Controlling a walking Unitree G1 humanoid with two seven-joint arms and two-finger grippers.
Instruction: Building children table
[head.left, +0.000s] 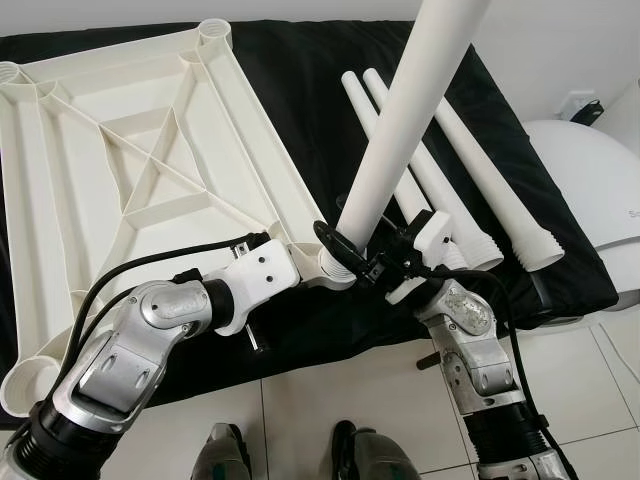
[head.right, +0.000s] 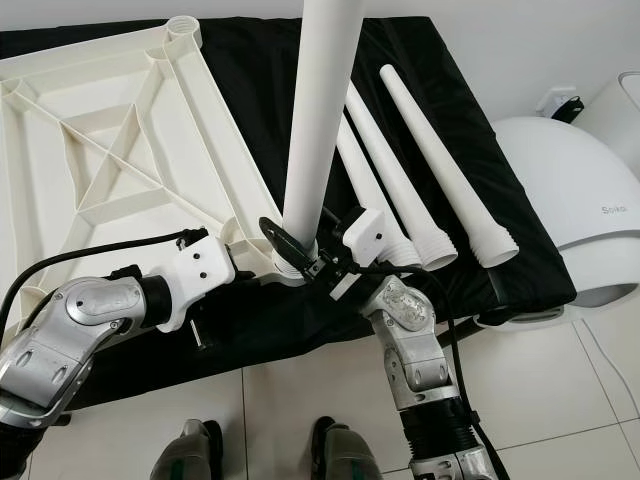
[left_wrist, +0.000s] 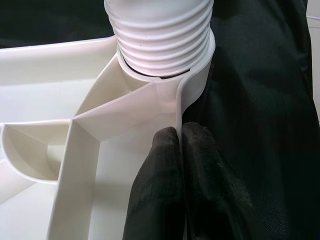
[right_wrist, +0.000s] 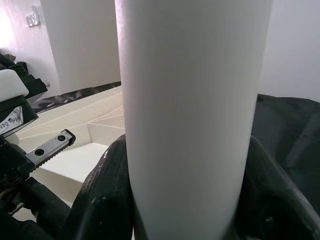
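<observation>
Black cloth (head.left: 300, 90), right claw (head.left: 362, 262) around upright leg (head.left: 410, 130), left claw (left_wrist: 182, 150) pinching tabletop rim (left_wrist: 187, 95)

A white ribbed tabletop (head.left: 130, 170) lies upside down; one white leg (head.left: 410, 130) stands upright in its five-o'clock corner socket.

Blk cloth (head.left: 300, 110), on table (head.left: 330, 390)

The white rounded appliance (head.right: 560, 190) at about three o'clock bore grey lettering reading "Solea", partly cut at the frame edge. A small label on the left gripper's body was too blurred to read.
</observation>
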